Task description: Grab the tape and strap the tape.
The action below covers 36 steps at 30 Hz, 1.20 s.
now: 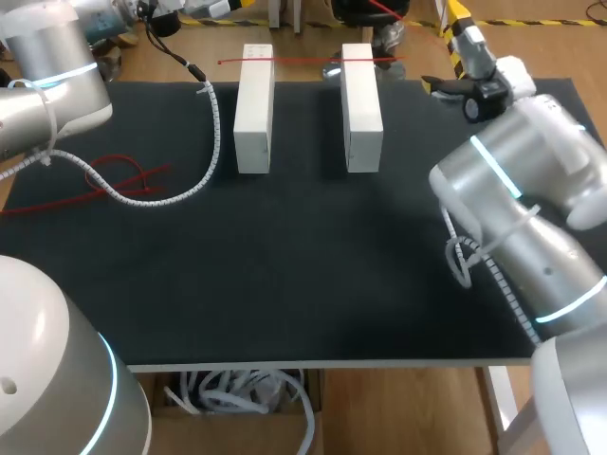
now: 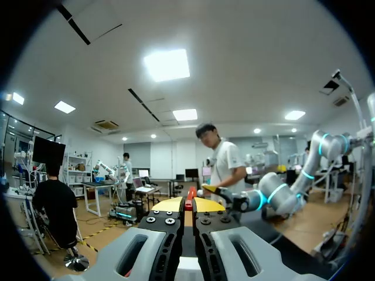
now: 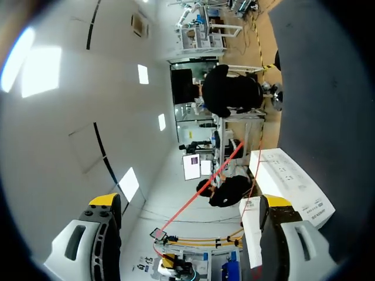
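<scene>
- Black, matte, cloth-like mat on the table (image 1: 285, 284). My two arms, in smooth grey and white casings, come in over its left and right edges.
- My left arm (image 1: 47, 85) trails a white ribbed spiral conduit (image 1: 204, 161), which lies in a loose curve on the mat.
- Loose red strands (image 1: 114, 180), thin and flat, cross each other under that conduit at the mat's left edge.
- Left gripper (image 2: 187, 204): the yellow tips stand narrow, pinched from both sides on a small red strip (image 2: 190, 198). I cannot tell which red strand it belongs to.
- Right gripper (image 3: 190, 202): the fingers are spread wide and hold nothing. It is raised near the mat's far edge, toward the right.
- Further back, two white rectangular boxes stand side by side with a gap between them: the left box (image 1: 253, 109) and the right box (image 1: 361, 104). Both have smooth faces and sharp edges.
- A thin red tape (image 1: 303, 61) lies straight across the far tops of both boxes and bridges the gap. The right wrist view shows it as a thin line at the right-hand finger.
</scene>
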Motion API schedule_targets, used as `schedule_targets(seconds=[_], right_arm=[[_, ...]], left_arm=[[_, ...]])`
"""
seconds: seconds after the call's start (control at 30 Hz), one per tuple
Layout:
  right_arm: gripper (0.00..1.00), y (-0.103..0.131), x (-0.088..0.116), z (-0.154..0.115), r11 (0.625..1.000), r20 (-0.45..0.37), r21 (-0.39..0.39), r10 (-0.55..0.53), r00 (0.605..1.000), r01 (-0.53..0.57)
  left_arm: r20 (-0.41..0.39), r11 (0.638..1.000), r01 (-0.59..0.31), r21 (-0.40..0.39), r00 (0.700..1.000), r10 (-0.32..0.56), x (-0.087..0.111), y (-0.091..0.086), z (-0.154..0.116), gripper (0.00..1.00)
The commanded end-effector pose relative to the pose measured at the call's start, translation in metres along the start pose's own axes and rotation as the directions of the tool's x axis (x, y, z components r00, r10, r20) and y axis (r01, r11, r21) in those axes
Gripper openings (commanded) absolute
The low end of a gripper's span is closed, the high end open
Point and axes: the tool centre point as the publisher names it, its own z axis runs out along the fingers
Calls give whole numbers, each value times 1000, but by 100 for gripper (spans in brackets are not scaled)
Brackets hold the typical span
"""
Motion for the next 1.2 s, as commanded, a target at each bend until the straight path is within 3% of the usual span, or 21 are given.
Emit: schedule_targets(seconds=[0.03,0.33,0.37,0.4,0.47,0.53,0.63,0.7,0.83,0.93,1.2], right_arm=[[100,-5,-10,6,966,-98,-258,-15,995,-11],[100,1,-2,10,954,-134,-298,-61,989,19],[96,2,-2,10,955,-139,-297,-63,988,19],[75,3,-1,11,955,-139,-294,-73,988,29],[51,4,-1,11,955,-138,-296,-73,988,29],[38,4,-1,11,955,-131,-296,-81,988,39],[39,4,0,12,957,-135,-289,-82,987,40],[30,5,1,12,956,-142,-289,-86,986,42],[26,5,3,14,956,-151,-288,-91,984,45],[33,6,2,15,955,-146,-291,-98,984,52],[33,12,2,14,950,-143,-306,-109,984,60]], left_arm=[[1,1000,-1,1,1000,1,0,0,0,0],[1,1000,-1,1,1000,1,0,0,0,0],[1,1000,-1,1,1000,1,0,0,0,0],[1,1000,-1,1,1000,1,0,0,0,0],[1,1000,-1,1,1000,1,0,0,0,0],[1,1000,-1,1,1000,1,0,0,0,0],[1,1000,-1,1,1000,1,0,0,0,0],[1,1000,-1,1,1000,1,0,0,0,0],[1,1000,-1,1,1000,1,0,0,0,0],[1,1000,-1,1,1000,1,0,0,0,0],[1,1000,-1,1,1000,1,0,0,0,0]])
